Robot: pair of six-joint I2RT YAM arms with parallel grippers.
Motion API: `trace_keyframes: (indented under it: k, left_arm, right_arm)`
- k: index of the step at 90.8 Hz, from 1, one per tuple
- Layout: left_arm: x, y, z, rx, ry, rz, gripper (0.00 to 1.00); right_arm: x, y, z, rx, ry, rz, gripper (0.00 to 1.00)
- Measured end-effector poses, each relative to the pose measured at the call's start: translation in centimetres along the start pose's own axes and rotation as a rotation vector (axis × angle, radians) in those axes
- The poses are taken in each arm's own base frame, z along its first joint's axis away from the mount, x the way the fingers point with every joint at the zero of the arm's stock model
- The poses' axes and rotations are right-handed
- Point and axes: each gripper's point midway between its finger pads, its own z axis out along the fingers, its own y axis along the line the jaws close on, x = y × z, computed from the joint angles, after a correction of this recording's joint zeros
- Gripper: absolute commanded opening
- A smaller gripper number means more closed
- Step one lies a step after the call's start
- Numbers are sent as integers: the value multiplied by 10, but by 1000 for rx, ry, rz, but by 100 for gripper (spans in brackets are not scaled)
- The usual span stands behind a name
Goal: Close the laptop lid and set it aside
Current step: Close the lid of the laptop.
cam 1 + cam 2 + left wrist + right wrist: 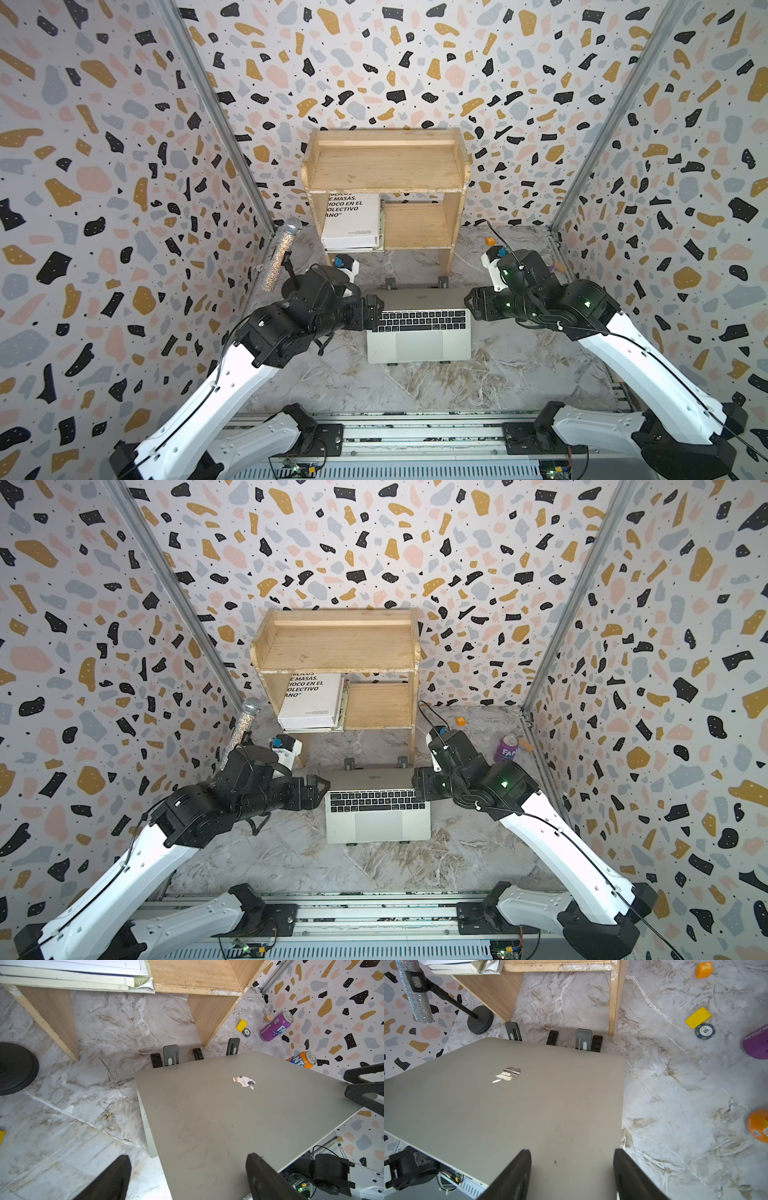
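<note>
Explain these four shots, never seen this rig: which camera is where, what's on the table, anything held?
Two robot arms with two-fingered grippers. Both top views look down from two overhead cameras; the other two come from cameras on the wrists. The laptop sits on a black stand on the marble table, lid half open. Around it: wooden shelf with a book, microphone, purple can, orange can. The left gripper and right gripper flank the lid's upper corners, jaws open; nothing looks held.

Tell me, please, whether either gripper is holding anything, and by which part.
Nothing is gripped: the left gripper and the right gripper stand open behind the laptop lid, one near each side edge. Whether they touch it cannot be told.
</note>
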Motion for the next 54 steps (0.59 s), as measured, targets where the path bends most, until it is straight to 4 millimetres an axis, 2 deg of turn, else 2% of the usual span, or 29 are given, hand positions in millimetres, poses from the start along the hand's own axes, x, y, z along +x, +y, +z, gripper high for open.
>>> trace_keyframes:
  k: [54]
  left_arm:
    - [29, 9, 12, -4, 69, -10, 88]
  right_arm:
    - [31, -9, 8, 11, 47, 6, 67]
